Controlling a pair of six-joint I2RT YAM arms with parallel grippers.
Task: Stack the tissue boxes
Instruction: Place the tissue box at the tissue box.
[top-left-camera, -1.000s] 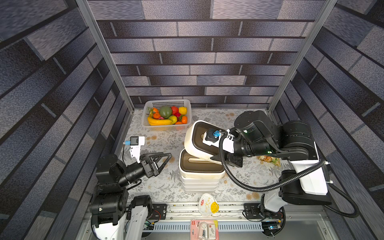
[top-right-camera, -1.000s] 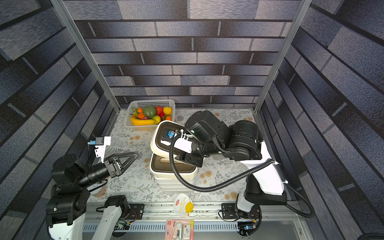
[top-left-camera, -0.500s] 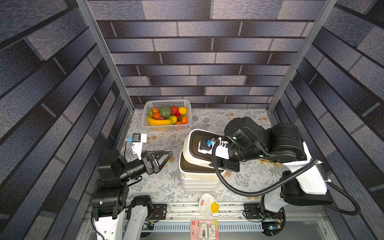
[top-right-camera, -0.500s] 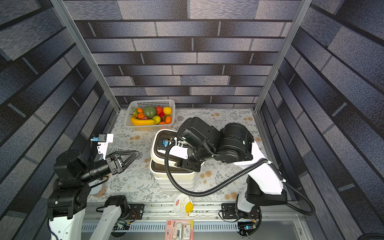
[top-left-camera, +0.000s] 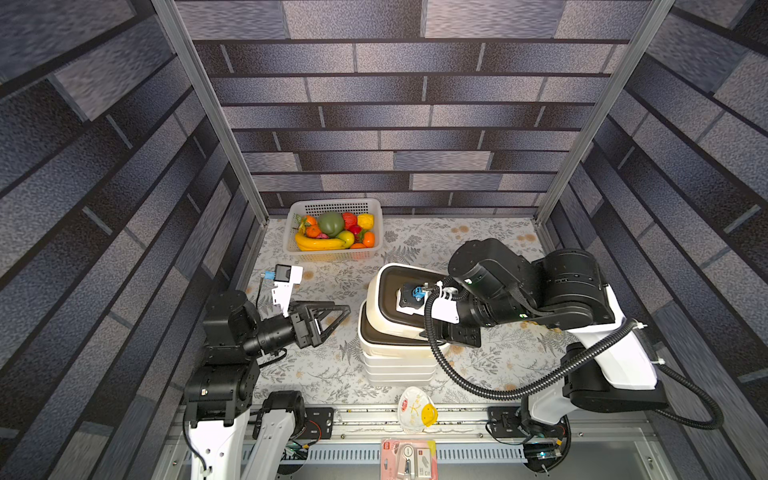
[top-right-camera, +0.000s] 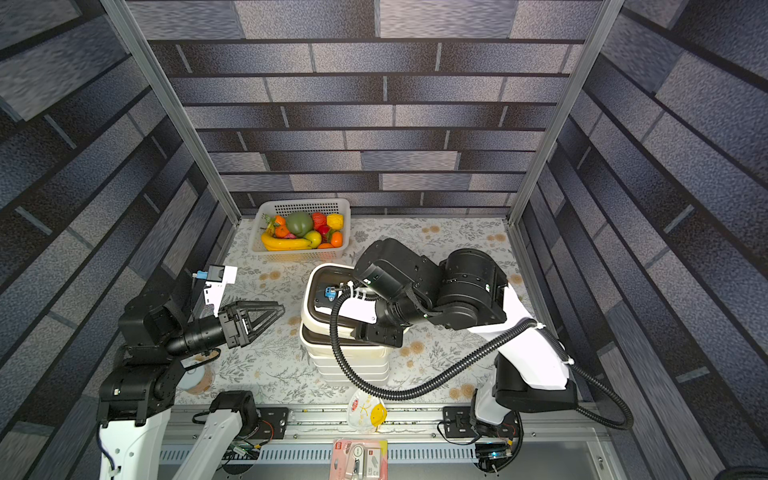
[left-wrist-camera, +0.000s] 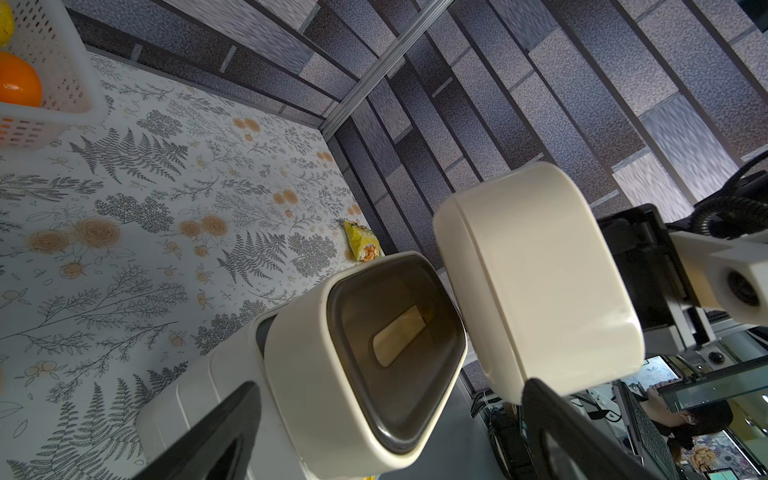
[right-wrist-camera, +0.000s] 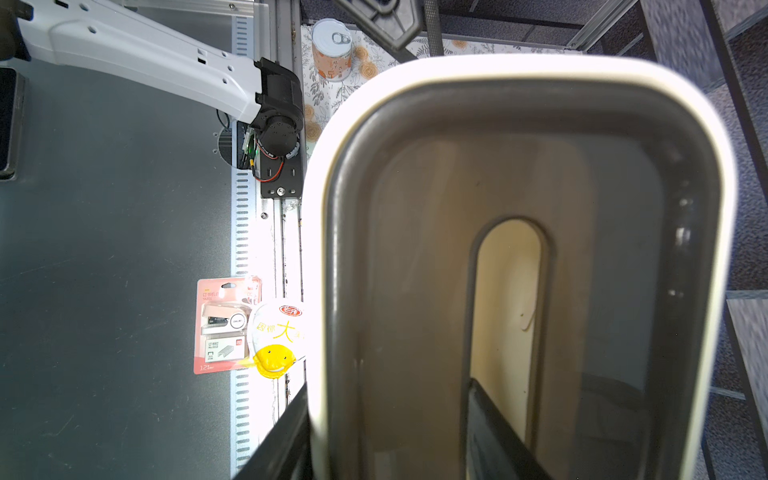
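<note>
1. The right gripper (right-wrist-camera: 388, 384) is clamped on the cream tissue box (top-left-camera: 386, 286), one finger in its lid slot and one outside the wall.
2. That box hangs tilted over the stack (top-left-camera: 397, 368), not yet seated.
3. The left gripper (top-left-camera: 332, 322) gapes wide and empty, just left of the stack.
4. No loose box shows, so probably only setting this one down remains.

1 tissue box (top-left-camera: 384, 286) hangs above the stack (top-left-camera: 397, 365), fruit basket (top-left-camera: 332, 204) behind, left gripper (top-left-camera: 338, 314) at its left.
</note>
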